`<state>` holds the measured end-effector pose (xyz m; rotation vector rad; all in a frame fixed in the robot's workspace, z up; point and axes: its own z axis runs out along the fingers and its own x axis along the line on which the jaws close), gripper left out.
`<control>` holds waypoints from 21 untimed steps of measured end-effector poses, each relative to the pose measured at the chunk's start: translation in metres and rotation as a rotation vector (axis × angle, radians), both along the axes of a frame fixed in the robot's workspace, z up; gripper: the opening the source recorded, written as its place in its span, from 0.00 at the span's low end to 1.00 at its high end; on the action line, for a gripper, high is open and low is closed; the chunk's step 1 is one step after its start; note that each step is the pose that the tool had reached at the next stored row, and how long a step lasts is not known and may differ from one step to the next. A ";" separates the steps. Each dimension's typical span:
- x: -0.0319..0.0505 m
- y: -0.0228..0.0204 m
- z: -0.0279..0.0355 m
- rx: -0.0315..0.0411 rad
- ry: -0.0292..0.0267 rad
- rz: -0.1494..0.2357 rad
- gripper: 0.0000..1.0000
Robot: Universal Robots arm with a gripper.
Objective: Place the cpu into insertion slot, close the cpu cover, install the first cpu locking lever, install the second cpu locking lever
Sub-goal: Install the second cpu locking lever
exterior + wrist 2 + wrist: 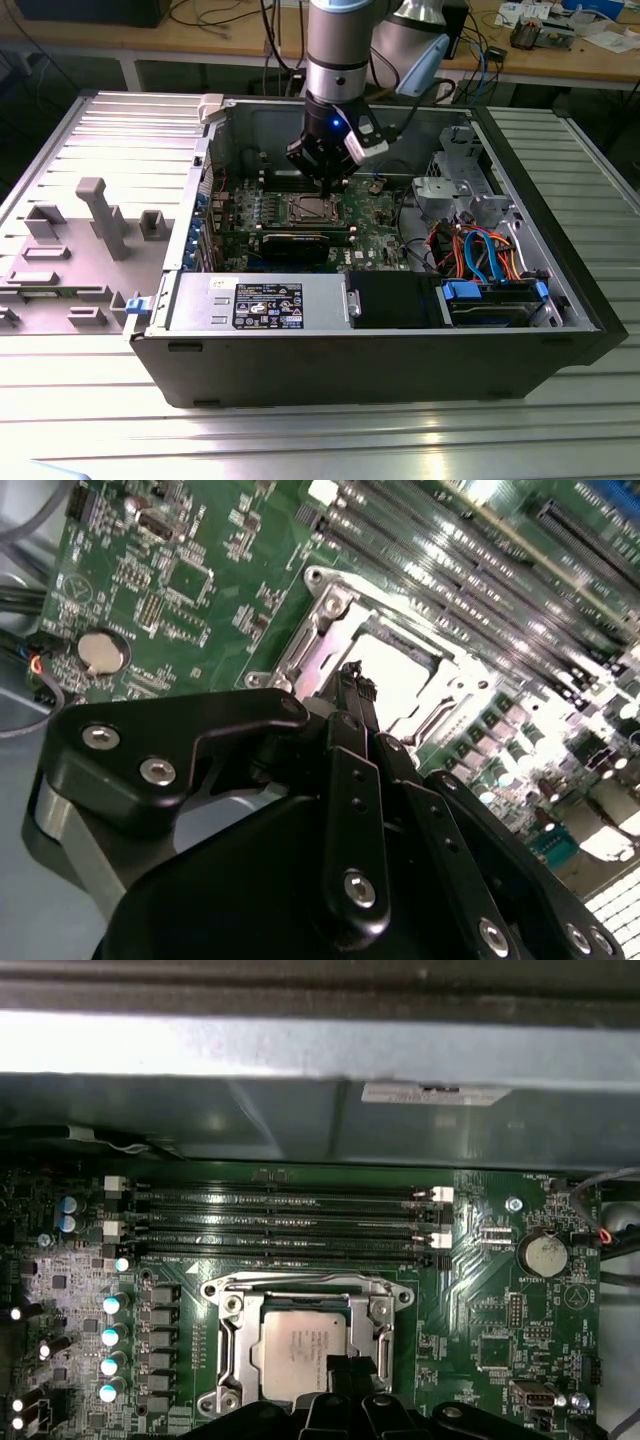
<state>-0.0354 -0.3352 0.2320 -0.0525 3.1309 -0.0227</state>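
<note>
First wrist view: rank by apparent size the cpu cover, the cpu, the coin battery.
1. cpu cover, the frame around the chip
2. cpu
3. coin battery, clearly smallest

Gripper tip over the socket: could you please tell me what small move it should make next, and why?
Probably a short push down on the cover at its edge. The cpu already lies inside the cover's frame, and the shut gripper has its tip right at that edge. I cannot tell whether the cover lies fully flat.
</note>
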 end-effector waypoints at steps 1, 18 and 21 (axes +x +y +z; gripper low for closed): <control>0.0000 -0.0018 -0.0001 0.0000 0.0000 0.000 0.11; 0.0000 -0.0092 -0.0007 0.0001 0.0002 0.000 0.11; 0.0000 -0.0142 -0.0007 0.0002 0.0096 0.000 0.11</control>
